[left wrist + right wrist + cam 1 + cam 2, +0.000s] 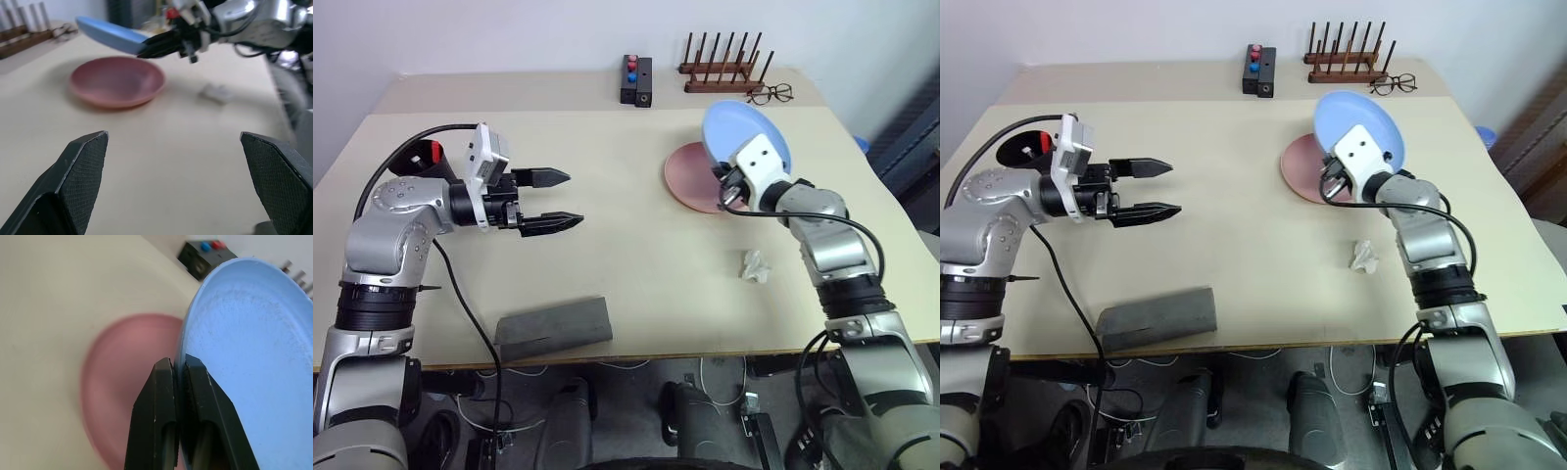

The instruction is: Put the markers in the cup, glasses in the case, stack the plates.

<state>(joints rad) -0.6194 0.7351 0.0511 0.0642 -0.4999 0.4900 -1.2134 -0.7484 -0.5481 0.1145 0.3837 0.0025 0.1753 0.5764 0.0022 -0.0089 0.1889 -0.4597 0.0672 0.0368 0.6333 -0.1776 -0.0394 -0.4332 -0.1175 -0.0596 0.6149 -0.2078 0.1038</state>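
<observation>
Blue plate [749, 132] pinched by right claw [178, 377] above pink plate [690, 181]; left claw [553, 201] open.

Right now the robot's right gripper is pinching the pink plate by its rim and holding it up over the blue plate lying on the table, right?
Not quite: the colours are swapped. The right gripper is shut on the rim of the blue plate, holding it tilted above the pink plate, which lies flat on the table. The right wrist view shows the grip clearly.
</observation>
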